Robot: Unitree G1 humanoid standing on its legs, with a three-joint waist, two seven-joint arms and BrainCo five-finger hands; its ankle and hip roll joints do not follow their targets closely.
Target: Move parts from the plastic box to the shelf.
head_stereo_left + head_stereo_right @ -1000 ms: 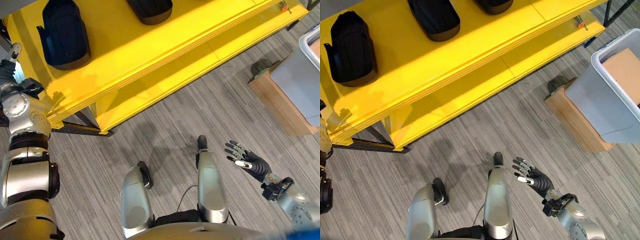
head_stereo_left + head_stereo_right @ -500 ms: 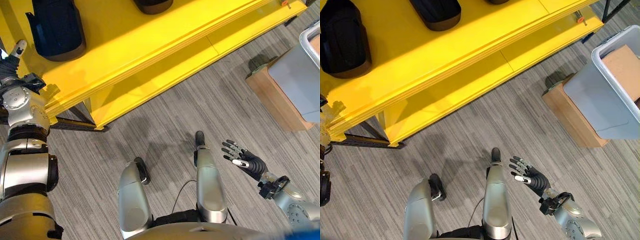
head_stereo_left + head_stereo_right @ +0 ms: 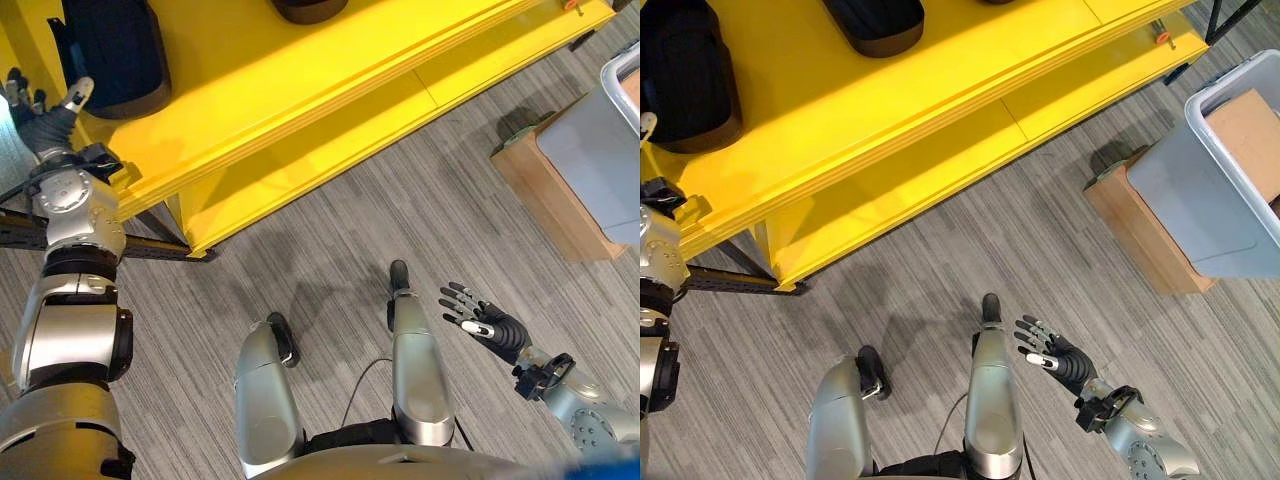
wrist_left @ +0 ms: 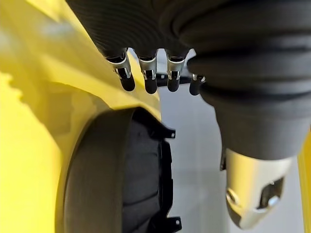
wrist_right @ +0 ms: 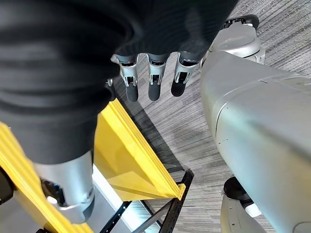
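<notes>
A yellow shelf (image 3: 300, 90) runs across the top of the eye views. Three black moulded parts lie on it, one at its left end (image 3: 685, 60) and two further right (image 3: 875, 20). My left hand (image 3: 45, 110) is raised at the shelf's left end, beside the left black part (image 4: 141, 184), with fingers (image 4: 146, 77) straight and nothing held. The grey plastic box (image 3: 1200, 190) stands at the right on a wooden stand (image 3: 1140, 240), with a brown piece (image 3: 1245, 130) inside. My right hand (image 3: 1050, 352) hovers open and empty over the floor at the lower right.
The shelf has a lower yellow level (image 3: 330, 150) and a black frame foot (image 3: 150, 250) on the grey striped carpet (image 3: 330, 250). A small orange item (image 3: 1163, 38) lies near the shelf's right end. Open floor separates the shelf from the box.
My left hand has come down beside the shelf's left end, and its spread fingers now show. The view has shifted slightly. My right hand has barely moved.
</notes>
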